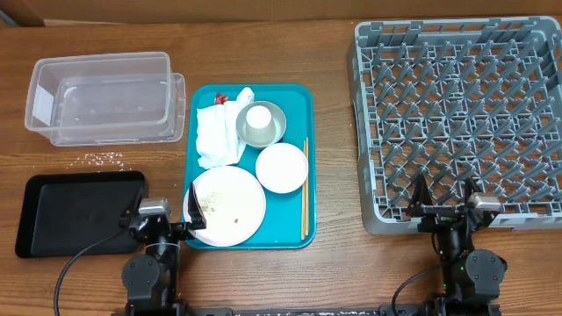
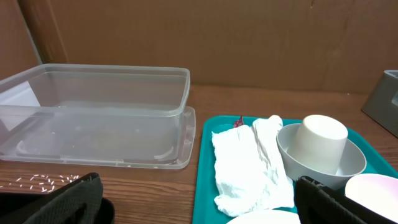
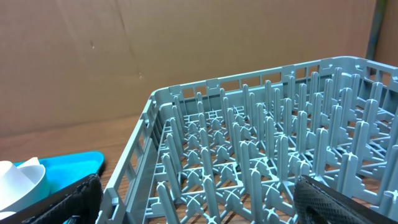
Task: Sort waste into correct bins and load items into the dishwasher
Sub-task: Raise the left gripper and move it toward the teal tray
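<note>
your left claw [image 1: 159,213] stands wide open and holds nothing. it hovers at the near side of the table, between the black tray [image 1: 61,219] and the large white plate [image 1: 235,195]. from above, one finger lies over the left rim of the plate; if it touches, i cannot tell. your right claw [image 1: 445,195] is also wide open and empty, with its fingers over the near wall of the grey dish rack [image 1: 457,105]. the rack stands on the right of the table.

the teal tray [image 1: 294,98] lies in the middle and carries most of the things. the crumpled napkin [image 1: 218,139] is in its far left part, and the small red wrapper [image 1: 221,96] is just behind it. the white cup [image 1: 258,123] stands upside down inside the grey bowl [image 1: 277,112], beside the napkin. the smaller white dish [image 1: 282,167] is near the bowl on your side, touching the large plate or almost. the plate has some small food scraps [image 1: 211,202] on it. the chopsticks [image 1: 305,189] lie along the right edge of the teal tray.

the clear tub [image 1: 101,63] sits at the far left, and the black tray is nearer to you. loose rice grains [image 1: 105,159] lie on the wood between them.
</note>
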